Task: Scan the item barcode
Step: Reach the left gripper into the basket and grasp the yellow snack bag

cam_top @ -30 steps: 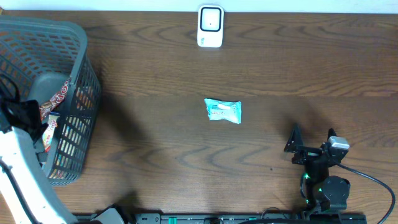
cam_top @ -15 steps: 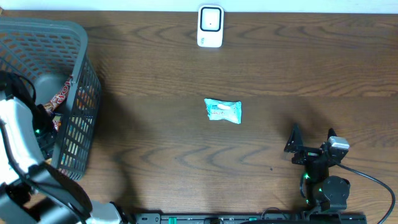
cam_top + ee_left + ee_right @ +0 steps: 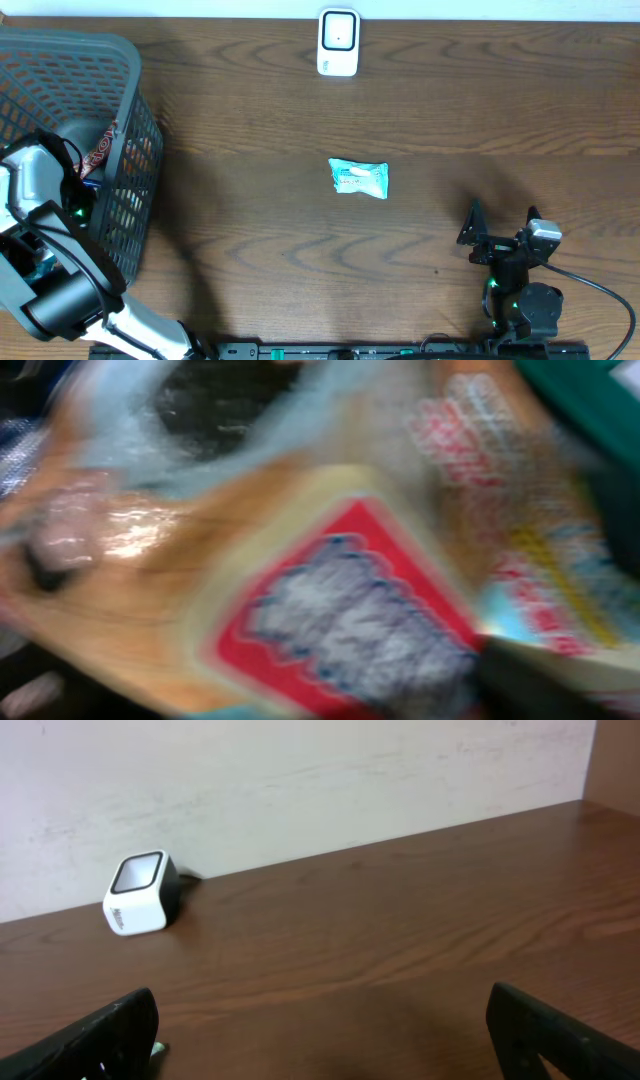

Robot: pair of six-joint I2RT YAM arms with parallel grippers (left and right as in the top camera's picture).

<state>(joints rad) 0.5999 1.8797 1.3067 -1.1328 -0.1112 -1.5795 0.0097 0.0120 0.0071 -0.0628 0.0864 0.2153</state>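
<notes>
At the left edge of the table (image 3: 250,120), the left arm (image 3: 40,175) reaches into the basket (image 3: 130,120). Its wrist view is a blur over what seems a red-label packet (image 3: 350,610), so I cannot tell if the left gripper is spread or clamped on something. It may catch two packets, or loose film, and drop one. The scanner (image 3: 338,42) stands at the far edge and a teal packet (image 3: 358,179) lies mid-table. The right gripper (image 3: 500,222), at the front right corner, has its jaws spread wide and holds nothing.

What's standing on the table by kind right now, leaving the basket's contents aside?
Basket: 1
Barcode scanner: 1
Teal packet: 1
Total: 3
</notes>
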